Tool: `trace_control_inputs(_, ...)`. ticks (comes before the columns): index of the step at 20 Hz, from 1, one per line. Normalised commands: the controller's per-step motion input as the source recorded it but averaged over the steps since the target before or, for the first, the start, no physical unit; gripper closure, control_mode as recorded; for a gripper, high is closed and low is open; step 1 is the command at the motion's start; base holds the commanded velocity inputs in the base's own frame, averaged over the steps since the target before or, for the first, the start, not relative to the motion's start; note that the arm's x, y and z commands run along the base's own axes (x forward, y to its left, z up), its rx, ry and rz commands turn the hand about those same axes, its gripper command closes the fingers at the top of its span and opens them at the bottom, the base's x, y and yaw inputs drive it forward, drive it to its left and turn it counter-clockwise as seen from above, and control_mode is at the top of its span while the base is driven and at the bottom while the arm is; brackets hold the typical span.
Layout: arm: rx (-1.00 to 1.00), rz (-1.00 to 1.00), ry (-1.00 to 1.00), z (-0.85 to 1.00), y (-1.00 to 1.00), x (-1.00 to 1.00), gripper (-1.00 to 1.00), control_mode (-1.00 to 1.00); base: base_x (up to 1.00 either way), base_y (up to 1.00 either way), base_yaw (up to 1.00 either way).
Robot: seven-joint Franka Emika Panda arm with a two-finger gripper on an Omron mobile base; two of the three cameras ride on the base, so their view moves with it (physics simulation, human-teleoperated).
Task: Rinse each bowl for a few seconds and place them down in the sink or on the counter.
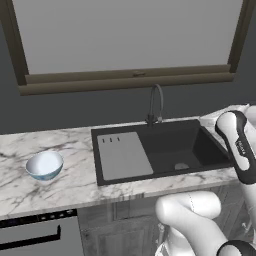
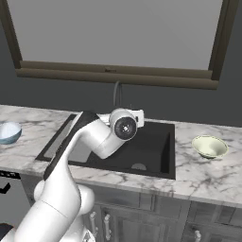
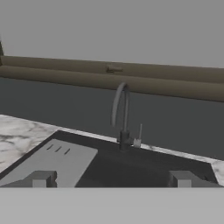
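My fingers (image 3: 111, 178) spread wide and empty over the black sink (image 1: 200, 150), blue bowl (image 1: 44, 164) on the left tabletop (image 1: 30, 192), yellow-green bowl (image 2: 209, 146) on the right

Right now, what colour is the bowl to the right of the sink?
Pale yellow-green bowl; the right base view shows it best.

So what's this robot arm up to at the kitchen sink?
Nothing is being handled yet. The gripper is open and empty, facing the faucet above the black sink. The two bowls it is meant to rinse sit on the marble counter: the blue-and-white bowl left of the sink, the pale yellow-green bowl to its right. No water appears to be running.
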Motion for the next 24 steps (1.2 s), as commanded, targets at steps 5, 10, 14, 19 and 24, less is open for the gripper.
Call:
trace_control_inputs(5, 0.00, 0.05, -0.03, -0.11, 0.00, 0.23, -1.00, -1.00, 0.00, 0.00, 0.00)
trace_control_inputs(10, 0.00, 0.06, -0.08, -0.18, 0.00, 0.14, -1.00, -1.00, 0.00, 0.00, 0.00)
trace_control_inputs(14, 0.00, 0.05, -0.05, -0.21, 0.00, 0.11, -1.00, -1.00, 0.00, 0.00, 0.00)
trace_control_inputs(19, 0.00, 0.04, -0.03, -0.24, 0.00, 0.11, -1.00, -1.00, 0.00, 0.00, 0.00)
trace_control_inputs(24, 0.00, 0.05, -0.01, -0.13, 0.00, 0.13, -1.00, -1.00, 0.00, 0.00, 0.00)
